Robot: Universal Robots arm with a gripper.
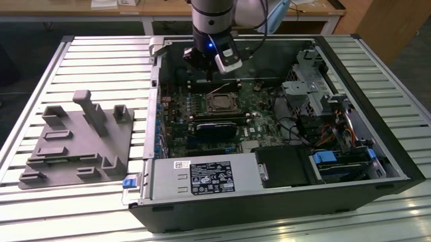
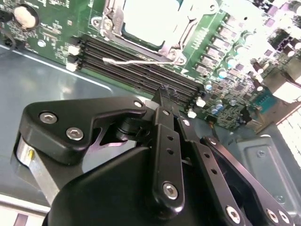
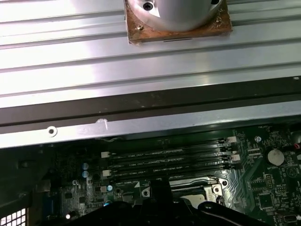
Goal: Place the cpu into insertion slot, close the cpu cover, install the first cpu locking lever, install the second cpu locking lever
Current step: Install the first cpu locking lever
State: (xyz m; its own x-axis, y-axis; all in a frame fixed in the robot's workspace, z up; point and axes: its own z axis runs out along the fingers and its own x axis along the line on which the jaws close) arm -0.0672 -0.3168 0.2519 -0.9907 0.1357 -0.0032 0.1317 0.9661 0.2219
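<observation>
The cpu [image 2: 150, 19] shows its dull silver face inside the insertion slot [image 1: 220, 103] on the green board. The silvery cpu cover [image 2: 181, 42] lies flat around it as a frame. A thin wire locking lever [image 2: 134, 61] sticks out from the socket over the long black memory slots [image 2: 141, 70]; in the exterior view it is a pale line [image 1: 219, 89] behind the socket. My gripper [image 2: 162, 90] hangs above the memory slots, just behind the socket [image 1: 201, 70], fingers shut together with nothing between them. Its black tip [image 3: 160, 186] also rises in the first wrist view.
The open computer case [image 1: 377, 131] lies on a slatted metal table [image 1: 101, 65]. Drive cages and cables [image 1: 316, 96] fill the exterior view's right side, and a power supply [image 1: 205, 177] sits at the front. A grey parts fixture [image 1: 74, 141] stands to the exterior view's left.
</observation>
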